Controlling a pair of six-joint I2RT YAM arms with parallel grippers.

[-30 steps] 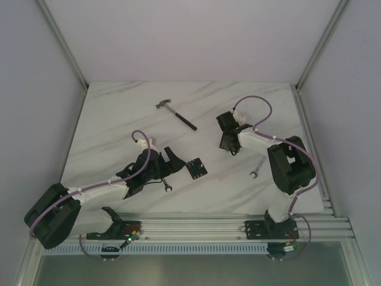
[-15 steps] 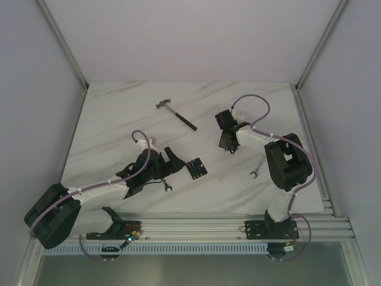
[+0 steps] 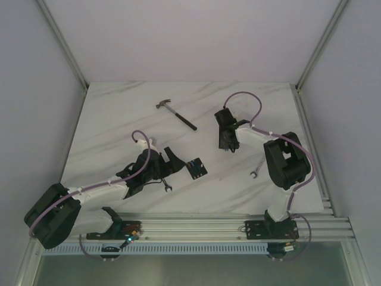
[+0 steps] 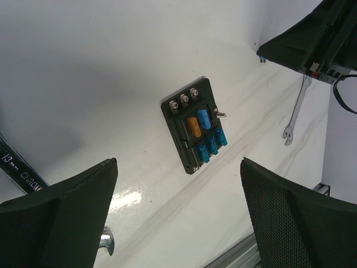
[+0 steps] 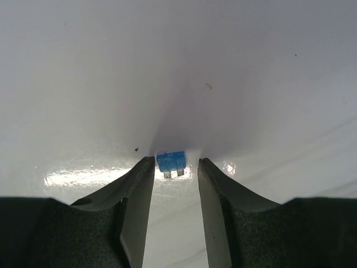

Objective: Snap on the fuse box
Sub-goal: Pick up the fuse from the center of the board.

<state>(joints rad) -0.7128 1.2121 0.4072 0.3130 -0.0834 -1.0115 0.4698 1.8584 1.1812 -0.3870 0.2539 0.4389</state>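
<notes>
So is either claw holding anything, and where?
Nothing is held. The right gripper, open, straddles a small blue fuse without gripping it; the left gripper hangs open near the fuse box.

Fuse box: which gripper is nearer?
Left. The left gripper sits just left of the fuse box, jaws open; the right gripper is farther off, back and right, straddling a blue fuse.

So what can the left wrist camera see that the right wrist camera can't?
Only the left wrist camera shows the fuse box, with blue and orange fuses in it, and a silver wrench beyond it. Only the right wrist camera shows a loose blue fuse lying between the right fingers, not yet pinched. Both show the white table and their own open black fingers.
</notes>
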